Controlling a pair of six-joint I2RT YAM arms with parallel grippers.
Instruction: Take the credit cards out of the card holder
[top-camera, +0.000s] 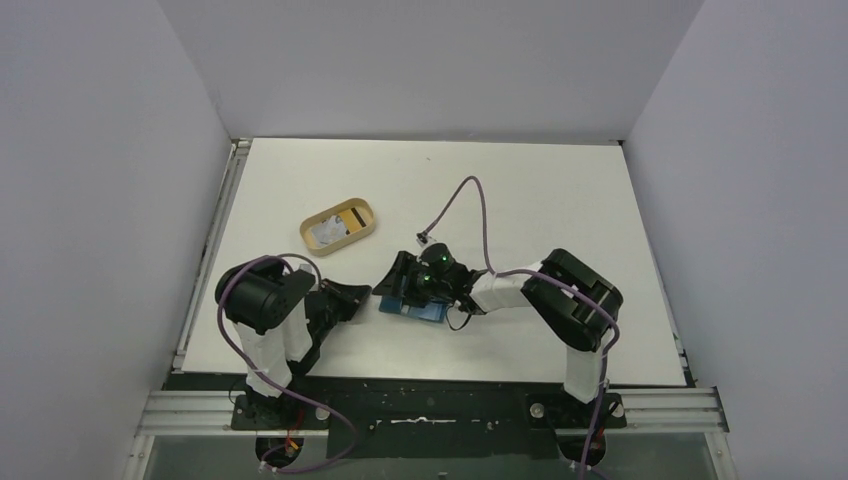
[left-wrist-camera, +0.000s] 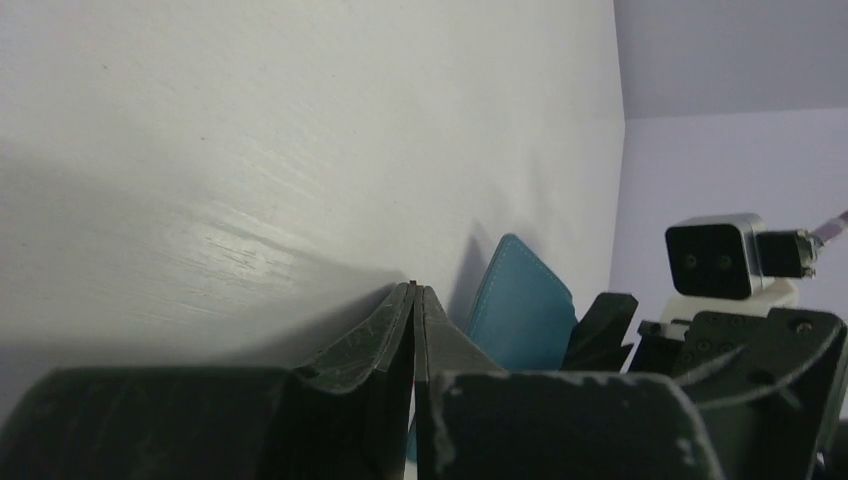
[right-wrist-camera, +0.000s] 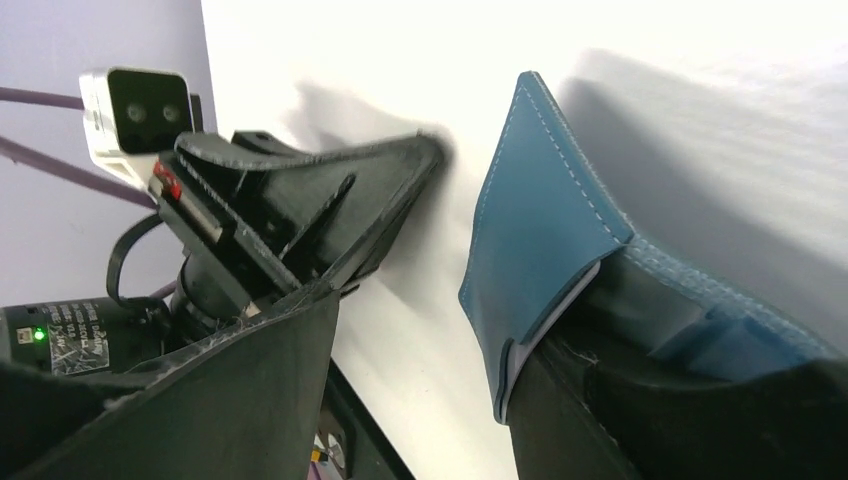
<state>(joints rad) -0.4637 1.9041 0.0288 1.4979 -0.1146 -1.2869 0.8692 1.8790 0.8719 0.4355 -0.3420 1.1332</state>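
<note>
White bench (top-camera: 550, 190), matt, rectangular, closed in on three sides. Walls plain, pale grey-lilac: left wall (top-camera: 100, 200), far wall (top-camera: 430, 60), right wall (top-camera: 760, 150). All three come down to the bench edges. Metal rail (top-camera: 212, 250) runs along the left edge. Aluminium frame (top-camera: 430, 412) lies across the near edge. Light even, shadows soft. Faint sheen and fine scratches on the bench top in the left wrist view.

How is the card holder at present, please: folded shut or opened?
Opened. One flap of the card holder stands up off the table; a pale credit card edge shows in its pocket.
</note>
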